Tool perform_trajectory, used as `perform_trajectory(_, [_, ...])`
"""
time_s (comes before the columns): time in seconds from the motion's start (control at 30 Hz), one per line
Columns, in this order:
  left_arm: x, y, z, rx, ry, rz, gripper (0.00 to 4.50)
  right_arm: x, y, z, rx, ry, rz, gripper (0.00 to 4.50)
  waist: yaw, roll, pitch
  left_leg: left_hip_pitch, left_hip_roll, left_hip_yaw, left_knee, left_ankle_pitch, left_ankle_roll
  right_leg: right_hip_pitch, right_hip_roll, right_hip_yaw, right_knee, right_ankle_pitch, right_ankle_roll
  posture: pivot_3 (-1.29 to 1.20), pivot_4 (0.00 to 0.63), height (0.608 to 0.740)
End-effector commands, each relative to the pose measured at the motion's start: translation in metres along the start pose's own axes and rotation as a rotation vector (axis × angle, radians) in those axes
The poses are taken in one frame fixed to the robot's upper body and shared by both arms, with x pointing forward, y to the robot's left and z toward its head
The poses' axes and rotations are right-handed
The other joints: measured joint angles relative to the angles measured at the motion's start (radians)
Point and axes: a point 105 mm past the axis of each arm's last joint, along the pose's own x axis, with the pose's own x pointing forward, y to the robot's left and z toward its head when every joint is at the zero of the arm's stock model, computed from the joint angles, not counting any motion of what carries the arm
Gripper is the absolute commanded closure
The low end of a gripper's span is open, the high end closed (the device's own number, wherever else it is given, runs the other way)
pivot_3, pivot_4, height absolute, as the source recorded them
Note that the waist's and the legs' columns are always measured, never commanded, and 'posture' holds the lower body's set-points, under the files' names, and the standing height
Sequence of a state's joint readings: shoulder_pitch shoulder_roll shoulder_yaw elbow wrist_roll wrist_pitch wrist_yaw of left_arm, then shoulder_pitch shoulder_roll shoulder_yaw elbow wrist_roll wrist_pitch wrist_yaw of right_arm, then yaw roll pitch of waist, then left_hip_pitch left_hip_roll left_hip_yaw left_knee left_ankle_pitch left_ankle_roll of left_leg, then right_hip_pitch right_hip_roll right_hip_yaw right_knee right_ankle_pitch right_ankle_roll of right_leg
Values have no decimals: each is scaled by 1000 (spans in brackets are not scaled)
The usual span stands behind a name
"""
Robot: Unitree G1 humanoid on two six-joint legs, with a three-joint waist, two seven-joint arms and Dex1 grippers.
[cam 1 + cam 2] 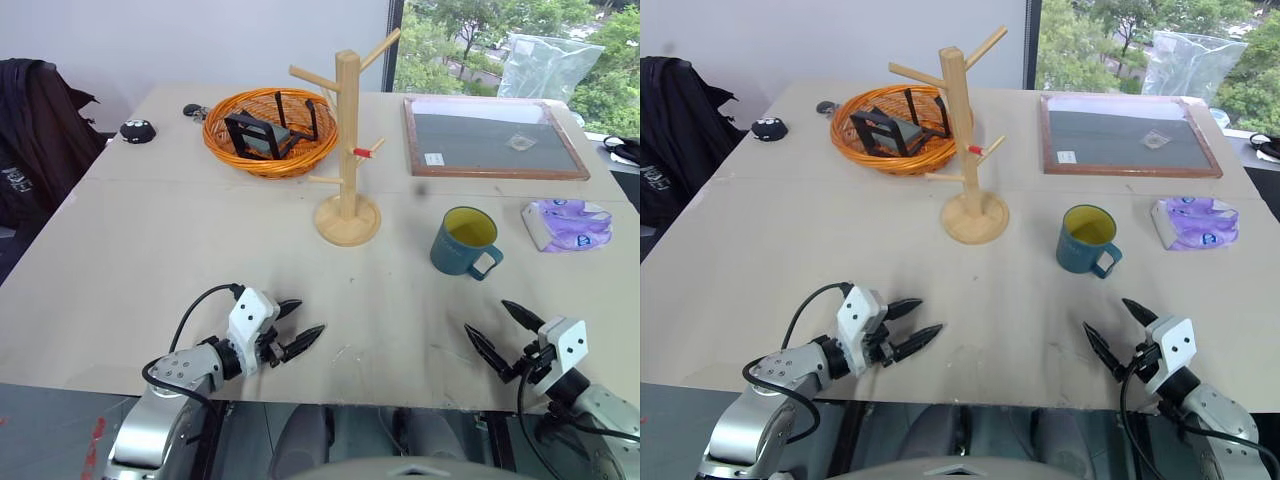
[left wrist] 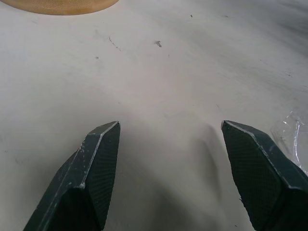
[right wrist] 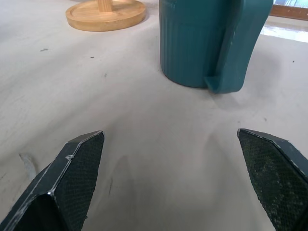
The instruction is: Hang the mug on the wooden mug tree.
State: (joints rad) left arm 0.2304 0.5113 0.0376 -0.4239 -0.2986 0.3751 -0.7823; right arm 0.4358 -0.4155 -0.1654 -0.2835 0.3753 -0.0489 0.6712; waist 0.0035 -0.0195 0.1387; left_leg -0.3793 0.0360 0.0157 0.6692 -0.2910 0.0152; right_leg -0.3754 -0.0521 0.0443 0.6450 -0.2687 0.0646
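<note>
On the pale table (image 1: 150, 250), the mug (image 1: 462, 242) stood upright to the right of the wooden mug tree (image 1: 347, 150), well apart from it, with its handle turned toward the near right. Its yellow inside faced up. The mug tree stood upright on its round base, one red-tipped peg pointing toward the right. Behind it on the left sat an orange wicker basket (image 1: 225, 148) holding dark objects. A framed board (image 1: 490, 140) lay at the far right, and a purple packet (image 1: 568, 222) lay right of the mug. The left gripper (image 1: 297, 326) hovered near the front edge, fingers spread, holding nothing. The right gripper (image 1: 501, 331) hovered at the front right, fingers spread wide, pointed toward the mug but short of it, holding nothing
</note>
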Motion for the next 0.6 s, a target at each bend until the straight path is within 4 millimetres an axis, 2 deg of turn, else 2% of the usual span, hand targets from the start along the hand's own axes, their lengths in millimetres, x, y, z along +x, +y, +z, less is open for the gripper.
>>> perform_trajectory(0.03, [-4,4,-7,5,-17,49,1079,-2,-3,6,-18,-17,11,0,0,0,0,0,0,0,0,0,0,0,0,0,0,0,0,0,150,737])
perform_trajectory(0.27, [-12,5,-23,11,-27,40,1079,-1,-4,5,-32,-13,-1,0,-3,2,-3,0,0,1,0,0,0,0,0,1,-1,0,0,0,150,737])
perform_trajectory(0.6, [-14,7,-24,21,-36,30,1079,0,-4,3,-28,-15,-74,0,-14,2,-5,0,0,1,0,0,0,0,1,1,-1,0,0,0,150,737])
